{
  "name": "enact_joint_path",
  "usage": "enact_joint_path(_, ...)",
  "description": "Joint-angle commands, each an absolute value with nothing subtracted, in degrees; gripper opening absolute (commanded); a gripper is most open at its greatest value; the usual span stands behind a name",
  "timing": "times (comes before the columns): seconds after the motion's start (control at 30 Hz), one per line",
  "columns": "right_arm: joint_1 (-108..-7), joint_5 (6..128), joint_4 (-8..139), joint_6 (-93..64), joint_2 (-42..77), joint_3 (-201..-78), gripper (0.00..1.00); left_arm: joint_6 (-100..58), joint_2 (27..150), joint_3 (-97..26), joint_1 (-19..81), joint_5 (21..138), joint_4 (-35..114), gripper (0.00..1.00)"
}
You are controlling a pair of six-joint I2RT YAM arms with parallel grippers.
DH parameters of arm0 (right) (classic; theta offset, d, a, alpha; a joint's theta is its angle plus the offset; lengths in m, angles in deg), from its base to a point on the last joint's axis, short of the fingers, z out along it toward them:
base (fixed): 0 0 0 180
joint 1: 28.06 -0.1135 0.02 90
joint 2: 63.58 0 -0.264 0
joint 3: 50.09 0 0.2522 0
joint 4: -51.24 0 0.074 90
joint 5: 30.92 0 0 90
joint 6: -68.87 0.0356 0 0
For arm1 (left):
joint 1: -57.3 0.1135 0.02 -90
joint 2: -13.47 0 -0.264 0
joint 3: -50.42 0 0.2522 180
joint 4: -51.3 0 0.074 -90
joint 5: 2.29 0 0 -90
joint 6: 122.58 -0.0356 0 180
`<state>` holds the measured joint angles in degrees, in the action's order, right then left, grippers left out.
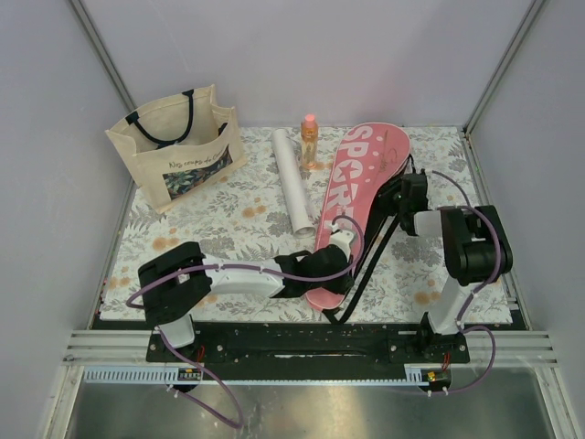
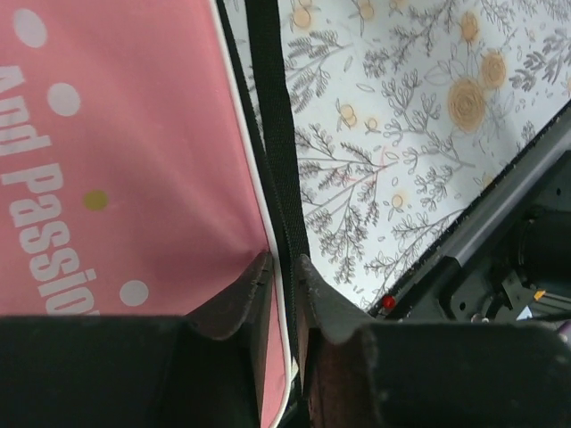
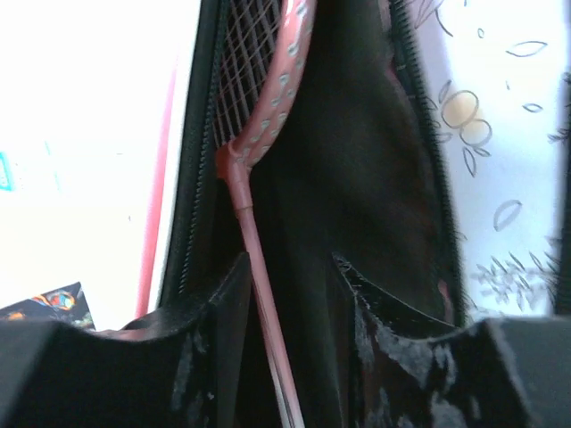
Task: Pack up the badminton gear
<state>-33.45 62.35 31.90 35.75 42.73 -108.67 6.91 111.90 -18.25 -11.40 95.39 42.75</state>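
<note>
Pink cover [image 1: 361,174] lettered SPORT lay slantwise on the flowered desk [image 1: 238,219], broad end far and right, narrow end near the middle. Both arms worked on it at once, seemingly so that one could steady the sleeve while the other reached inside, where a racket already lay. The left arm [image 1: 242,277] stretched low from the near left to the cover's narrow end. Its jaws stood only a slit apart, with the cover's white-piped edge and a black strap [image 2: 272,116] running between them; whether they pinched either could not be told. The right arm [image 1: 471,242] folded back from the near right to the cover's right edge, wrist aimed into the unzipped, dark-lined mouth. Its jaws stood partly open, and the racket [image 3: 252,241] passed its thin shaft between them, close to one side and unclamped, its head already inside. A white tube [image 1: 294,187] lay just left of the cover, not yet packed. An orange bottle [image 1: 310,142] stood by the tube's far end and a tote bag [image 1: 174,151] sat well off to the left.
</note>
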Motion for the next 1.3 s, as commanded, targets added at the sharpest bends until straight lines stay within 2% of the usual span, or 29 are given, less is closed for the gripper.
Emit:
enact_joint_path(0.0,-33.07,63.3,53.54,28.45,34.0,-112.98,0.51,7.94,112.35,-19.33,-12.66,93.07,40.53,0.21)
enact_joint_path(0.13,-32.9,62.43,59.01,26.07,29.33,-111.13,0.61,7.33,112.0,-18.36,-12.66,92.89,41.93,0.24)
enact_joint_path(0.33,-32.81,66.1,59.38,22.55,26.07,-110.52,0.66,7.15,111.82,-18.27,-12.74,92.63,42.9,0.29)
enact_joint_path(0.43,-32.81,67.43,59.72,21.06,27.47,-111.39,0.68,7.32,111.91,-17.83,-12.92,92.81,43.17,0.36)
enact_joint_path(0.93,-35.97,69.98,63.95,22.19,38.46,-117.64,0.68,6.97,111.12,-17.47,-13.27,94.3,41.41,0.39)
enact_joint_path(1.0,-36.06,70.25,63.33,23.42,38.9,-117.2,0.61,6.71,110.5,-18.0,-13.27,94.3,40.97,0.39)
enact_joint_path(1.07,-36.06,69.46,62.02,23.95,38.56,-116.5,0.49,6.53,109.8,-18.53,-13.36,94.3,40.45,0.39)
enact_joint_path(1.27,-35.88,63.4,67.43,19.05,31.09,-119.12,0.01,5.22,104.62,-20.9,-13.27,95.35,37.63,0.4)
